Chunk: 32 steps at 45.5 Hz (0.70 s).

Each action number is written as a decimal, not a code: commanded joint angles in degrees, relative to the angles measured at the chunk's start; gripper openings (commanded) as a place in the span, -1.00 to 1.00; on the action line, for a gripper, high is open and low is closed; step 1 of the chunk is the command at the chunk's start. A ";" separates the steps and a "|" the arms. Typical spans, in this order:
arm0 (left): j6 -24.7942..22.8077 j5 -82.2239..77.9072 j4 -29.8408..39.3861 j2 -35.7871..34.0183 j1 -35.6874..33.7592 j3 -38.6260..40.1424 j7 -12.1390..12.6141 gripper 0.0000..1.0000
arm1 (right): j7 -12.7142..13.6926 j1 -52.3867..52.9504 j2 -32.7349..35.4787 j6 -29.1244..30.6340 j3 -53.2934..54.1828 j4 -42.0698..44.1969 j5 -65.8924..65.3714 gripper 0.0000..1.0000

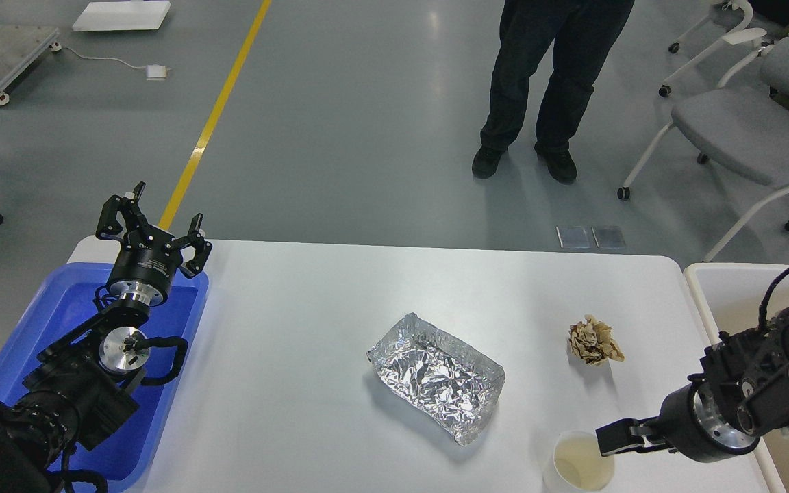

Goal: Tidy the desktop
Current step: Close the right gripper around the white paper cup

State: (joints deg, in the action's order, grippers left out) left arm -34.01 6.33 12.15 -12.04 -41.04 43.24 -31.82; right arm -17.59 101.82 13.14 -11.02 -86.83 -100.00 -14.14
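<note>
The bench (285, 329), a wide white top with rounded corners, fills the lower half of the head view, its far edge running across the middle of the frame. Three items lie on it. A crumpled foil tray (437, 375) sits near the centre, open side up, its long axis running from 10 o'clock to 4 o'clock. A wad of crumpled brownish paper (593, 340) lies at 2 o'clock from the foil tray, apart from it. A pale paper cup (578, 465) stands upright near the front edge, at 4 o'clock from the foil tray and at 6 o'clock from the paper wad.

The right hand (631, 437) comes in from the right edge, low over the front right corner of the bench. Its dark fingers point toward 9 o'clock and reach the cup's rim on its right side. They are not clamped on the rim; the two fingers cannot be told apart.

The left hand (151, 229) is raised at the far left corner of the bench, at 10 o'clock from the foil tray and well apart from it. Its fingers stand spread apart and hold nothing.

A blue plastic tray (182, 383) adjoins the bench's left edge beneath the left arm. A cream-white bin (699, 294) adjoins the right edge. Beyond the bench, on the grey floor, a person's legs (545, 89) stand at 12 o'clock, with grey chairs (744, 130) at 2 o'clock and a yellow floor line (216, 116) at 11 o'clock.
</note>
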 commanded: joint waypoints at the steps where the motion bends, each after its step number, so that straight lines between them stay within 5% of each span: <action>1: 0.00 0.00 -0.02 0.00 0.00 0.00 0.00 1.00 | 0.02 -0.48 -2.15 -0.05 0.70 0.00 2.01 1.00; 32: 0.00 0.00 -0.02 0.00 0.00 0.00 0.00 1.00 | 0.02 -7.69 -3.20 -7.52 6.23 0.77 8.87 1.00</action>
State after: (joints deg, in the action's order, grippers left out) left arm -33.96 6.33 12.13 -12.04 -41.04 43.24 -31.81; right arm -17.57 96.28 10.07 -15.65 -82.03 -99.73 -7.27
